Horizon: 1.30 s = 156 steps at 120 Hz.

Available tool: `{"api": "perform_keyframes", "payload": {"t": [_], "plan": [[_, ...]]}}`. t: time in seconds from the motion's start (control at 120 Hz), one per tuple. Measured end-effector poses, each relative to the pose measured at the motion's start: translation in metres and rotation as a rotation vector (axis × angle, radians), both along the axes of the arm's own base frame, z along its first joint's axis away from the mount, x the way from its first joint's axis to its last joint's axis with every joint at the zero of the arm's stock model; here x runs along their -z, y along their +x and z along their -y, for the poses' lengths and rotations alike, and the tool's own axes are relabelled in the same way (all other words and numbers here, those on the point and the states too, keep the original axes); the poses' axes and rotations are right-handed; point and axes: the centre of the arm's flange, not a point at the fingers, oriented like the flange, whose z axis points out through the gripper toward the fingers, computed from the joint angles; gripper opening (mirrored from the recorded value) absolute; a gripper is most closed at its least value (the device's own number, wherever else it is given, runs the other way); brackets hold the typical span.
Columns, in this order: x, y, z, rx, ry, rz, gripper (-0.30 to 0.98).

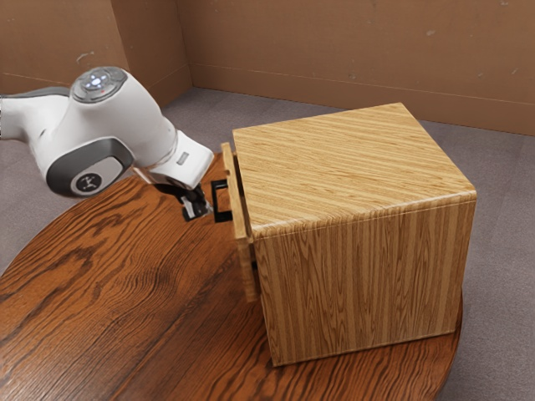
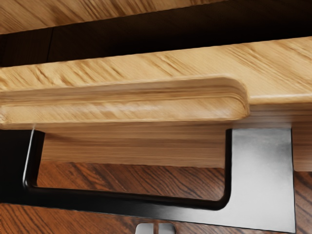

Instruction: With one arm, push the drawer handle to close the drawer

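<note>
My gripper (image 1: 199, 210) is at the handle side of the wooden cabinet (image 1: 359, 175), close to the black drawer handle (image 1: 218, 203). The drawer front (image 1: 236, 196) stands a little out from the cabinet body. In the wrist view, a dark gap lies behind the top edge of the drawer front (image 2: 161, 66), and the black handle (image 2: 263, 175) spans the lower part. The tips of my gripper (image 2: 156, 228) are together just outside the handle's bar, with nothing held. Whether they touch the bar I cannot tell.
The cabinet stands on a round, dark wooden table (image 1: 125, 309), its far side near the table's edge. Brown walls (image 1: 334, 50) rise behind it, above a grey floor (image 1: 506, 234).
</note>
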Motion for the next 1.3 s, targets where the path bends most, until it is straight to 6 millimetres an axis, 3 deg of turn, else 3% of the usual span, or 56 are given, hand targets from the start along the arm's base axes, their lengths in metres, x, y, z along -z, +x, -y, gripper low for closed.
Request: {"api": "perform_keyframes", "payload": {"t": [0.308, 0.367, 0.508, 0.625, 0.683, 0.75, 0.85, 0.967, 1.125, 1.3], "plan": [[0.000, 0.009, 0.013, 0.035, -0.016, 0.065, -0.10], [-0.001, 0.011, 0.006, 0.008, -0.011, 0.048, -0.10], [-0.044, 0.018, -0.009, -0.134, 0.046, -0.067, -0.10], [-0.094, 0.018, -0.026, -0.262, 0.057, -0.137, -0.10], [-0.115, 0.018, -0.035, -0.321, 0.051, -0.164, 0.03], [-0.126, 0.014, -0.042, -0.372, 0.044, -0.204, 0.18], [-0.123, 0.006, -0.040, -0.413, 0.058, -0.262, 0.37], [-0.108, -0.001, -0.039, -0.452, 0.077, -0.328, 0.50], [-0.081, -0.005, -0.041, -0.485, 0.095, -0.381, 0.60], [-0.075, -0.003, -0.039, -0.477, 0.087, -0.362, 0.65]]}}
